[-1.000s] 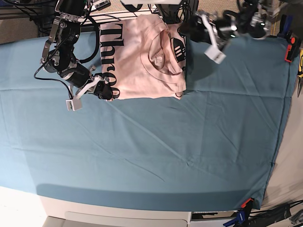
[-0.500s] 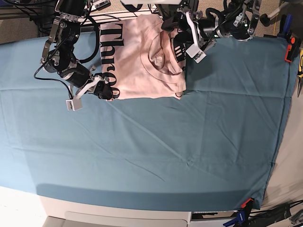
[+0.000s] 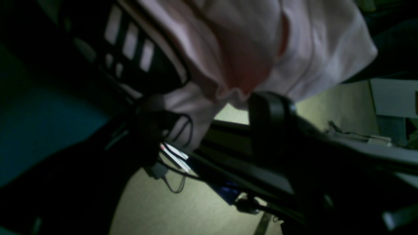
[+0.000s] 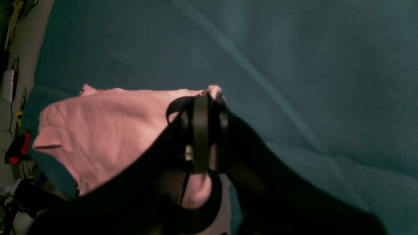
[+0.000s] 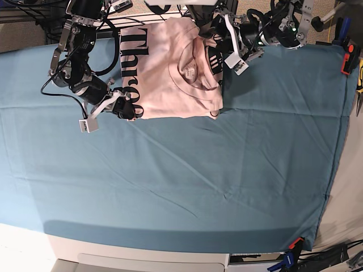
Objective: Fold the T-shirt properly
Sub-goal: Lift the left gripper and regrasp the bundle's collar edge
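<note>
A robotics lab bench: teal table cloth (image 5: 187, 175), cables (image 5: 317, 258), clamps (image 5: 347, 56).

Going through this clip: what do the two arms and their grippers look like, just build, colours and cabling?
Both arms are black, jointed metal with loose black cables looped alongside. The right gripper has black fingers and a small white block fixed to it on a bracket. The left gripper is black too, with pale grey finger parts and a white block near its tip. No markings are legible.

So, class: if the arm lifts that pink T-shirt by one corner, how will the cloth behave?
The T-shirt would probably droop and unfold, since its layers show soft creases and a part sags off the table edge in the left wrist view. It likely weighs little, being thin cloth. The right gripper, shut on one corner, seems to hold it without slipping.
</note>
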Action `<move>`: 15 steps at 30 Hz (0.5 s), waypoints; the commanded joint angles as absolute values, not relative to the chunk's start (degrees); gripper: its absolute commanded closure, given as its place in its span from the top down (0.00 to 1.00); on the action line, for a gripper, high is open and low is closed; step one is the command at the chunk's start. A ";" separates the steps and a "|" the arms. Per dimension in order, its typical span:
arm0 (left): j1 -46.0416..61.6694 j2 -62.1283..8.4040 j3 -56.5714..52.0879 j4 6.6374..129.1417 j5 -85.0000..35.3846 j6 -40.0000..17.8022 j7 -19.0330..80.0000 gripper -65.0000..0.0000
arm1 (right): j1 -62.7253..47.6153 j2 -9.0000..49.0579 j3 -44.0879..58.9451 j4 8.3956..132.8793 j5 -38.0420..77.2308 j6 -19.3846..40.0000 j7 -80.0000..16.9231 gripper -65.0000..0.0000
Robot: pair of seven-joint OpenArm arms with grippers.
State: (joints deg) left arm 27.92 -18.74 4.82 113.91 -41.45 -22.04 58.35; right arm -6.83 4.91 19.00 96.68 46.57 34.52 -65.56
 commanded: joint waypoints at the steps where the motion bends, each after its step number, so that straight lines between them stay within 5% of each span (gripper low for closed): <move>1: 28.27 -19.73 4.60 114.37 -37.80 -20.75 59.57 0.63 | -6.20 5.39 19.07 97.49 47.94 34.89 -64.69 0.02; 15: 29.71 -23.66 -4.03 114.45 -45.36 -20.78 61.32 0.63 | -6.17 5.37 19.07 97.49 47.94 34.92 -64.69 0.02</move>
State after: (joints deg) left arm 29.36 -23.20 -3.88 114.10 -45.74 -21.37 60.38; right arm -6.83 4.91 19.00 96.68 46.57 34.52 -65.76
